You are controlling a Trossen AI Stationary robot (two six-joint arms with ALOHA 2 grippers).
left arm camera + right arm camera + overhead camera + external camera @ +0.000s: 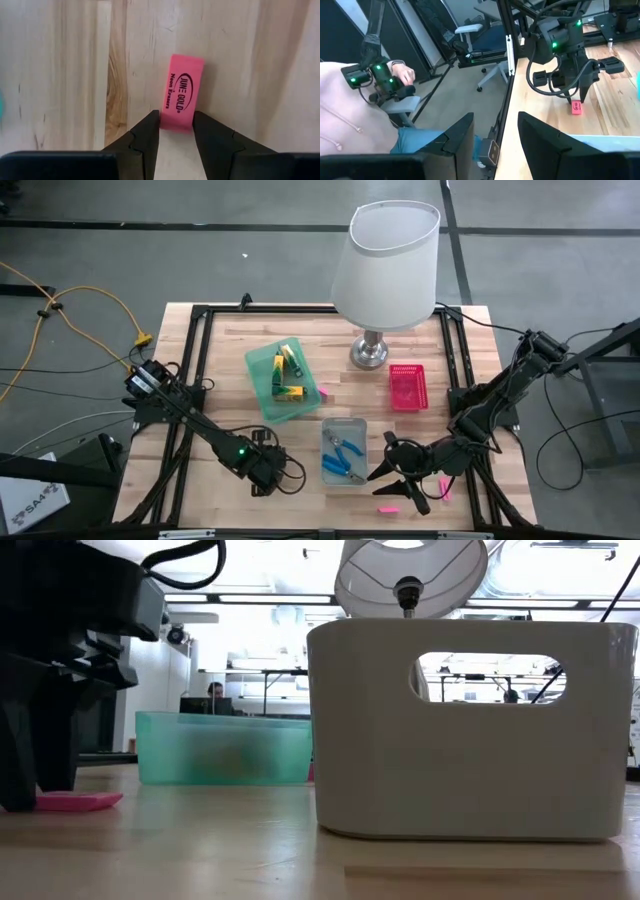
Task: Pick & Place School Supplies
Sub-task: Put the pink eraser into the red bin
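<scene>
your left end effector [176, 131] pinches the pink eraser [182, 92] on the surface [60, 75], lower left of the high view; your right end effector [495, 131] hangs spread, empty.

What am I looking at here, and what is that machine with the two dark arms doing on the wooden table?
It is a robot with two dark jointed arms, each ending in a two-finger tool. One picture looks straight down, one looks level across the table, and one comes from each wrist. On the wooden table stand a white-shaded lamp, a green plastic tray with yellow-and-green pieces, a pink mesh tray and a grey tray holding blue-handled pliers. The left tool grips one flat pink eraser that rests on the wood. The right tool is open and empty, with loose pink erasers lying near it.
</scene>
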